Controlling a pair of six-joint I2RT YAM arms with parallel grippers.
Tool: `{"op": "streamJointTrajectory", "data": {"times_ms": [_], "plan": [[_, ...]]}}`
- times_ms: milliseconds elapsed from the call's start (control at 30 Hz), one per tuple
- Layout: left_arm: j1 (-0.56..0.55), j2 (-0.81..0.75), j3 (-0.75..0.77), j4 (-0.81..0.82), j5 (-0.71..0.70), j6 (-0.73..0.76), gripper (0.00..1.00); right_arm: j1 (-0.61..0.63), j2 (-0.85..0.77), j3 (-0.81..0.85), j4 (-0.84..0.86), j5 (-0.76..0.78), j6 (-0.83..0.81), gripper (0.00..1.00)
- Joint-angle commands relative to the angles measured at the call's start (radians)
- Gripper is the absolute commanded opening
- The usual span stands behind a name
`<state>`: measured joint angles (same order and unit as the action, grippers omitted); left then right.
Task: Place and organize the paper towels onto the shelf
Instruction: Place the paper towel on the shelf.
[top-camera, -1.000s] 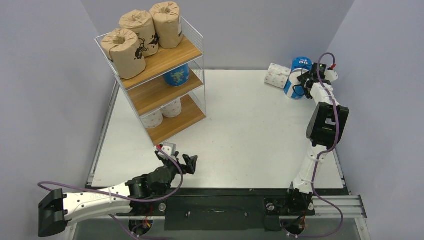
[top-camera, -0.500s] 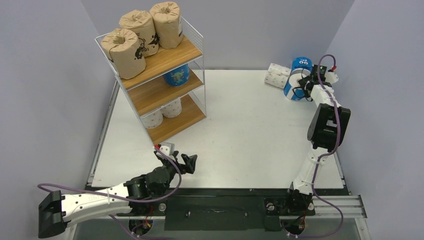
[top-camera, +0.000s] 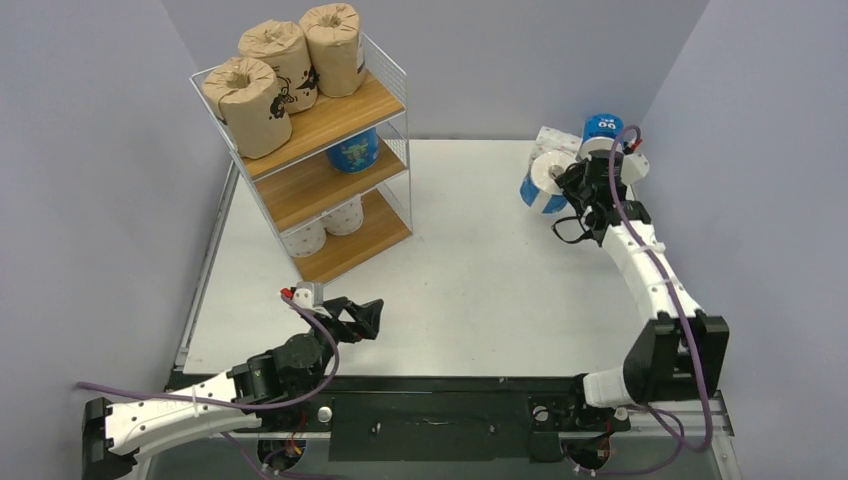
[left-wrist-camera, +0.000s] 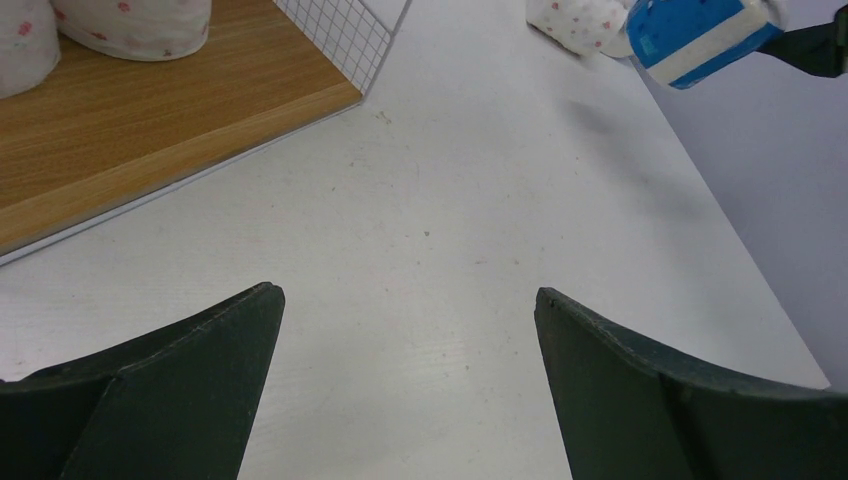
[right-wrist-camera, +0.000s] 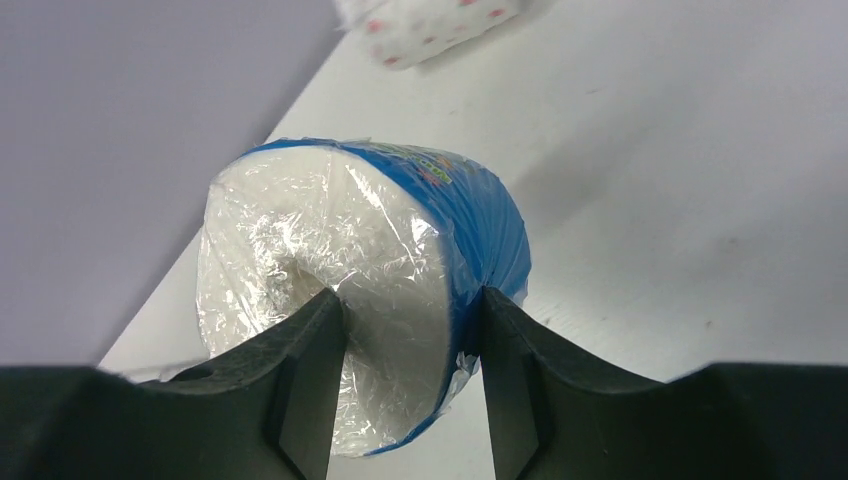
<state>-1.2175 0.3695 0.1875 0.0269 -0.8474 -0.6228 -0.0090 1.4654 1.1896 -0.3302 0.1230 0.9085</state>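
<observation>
My right gripper (top-camera: 568, 188) is shut on a blue-wrapped roll (top-camera: 541, 184) and holds it tilted above the table at the back right; in the right wrist view one finger sits in its core hole and the other on its blue side (right-wrist-camera: 480, 230). A second blue roll (top-camera: 602, 127) and a white flowered roll (top-camera: 556, 141) stay behind it. The shelf (top-camera: 330, 120) stands at the back left with three brown rolls (top-camera: 286, 62) on top, a blue roll (top-camera: 352, 153) in the middle and white rolls (top-camera: 326, 225) at the bottom. My left gripper (top-camera: 352, 318) is open and empty near the front.
The grey walls close in on the left, back and right. The shelf's bottom board (left-wrist-camera: 120, 150) and its wire side (left-wrist-camera: 345, 35) lie ahead-left of my left gripper. The black rail runs along the table's near edge (top-camera: 430, 385).
My right gripper has lifted the blue roll off the table and swung it left and toward the front. My left arm has shifted slightly left.
</observation>
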Motion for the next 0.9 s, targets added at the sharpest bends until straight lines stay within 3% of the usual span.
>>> {"op": "streamJointTrajectory", "data": {"times_ms": [0, 200, 467, 700, 867], "plan": [[0.003, -0.047, 0.065, -0.095, -0.09, -0.06, 0.96, 0.111, -0.196, -0.042, 0.018, 0.024, -0.014, 0.29], [0.003, -0.097, 0.112, -0.087, -0.128, 0.068, 0.96, 0.35, -0.297, 0.015, -0.104, 0.026, -0.081, 0.29], [0.003, -0.099, 0.145, 0.139, -0.055, 0.311, 0.96, 0.623, -0.206, 0.189, -0.157, 0.009, -0.107, 0.3], [0.003, -0.047, 0.179, 0.204, -0.063, 0.417, 0.96, 0.731, -0.055, 0.346, -0.104, -0.019, -0.105, 0.3], [0.004, 0.019, 0.173, 0.37, -0.07, 0.509, 0.96, 0.767, 0.039, 0.471, -0.089, -0.041, -0.095, 0.3]]}}
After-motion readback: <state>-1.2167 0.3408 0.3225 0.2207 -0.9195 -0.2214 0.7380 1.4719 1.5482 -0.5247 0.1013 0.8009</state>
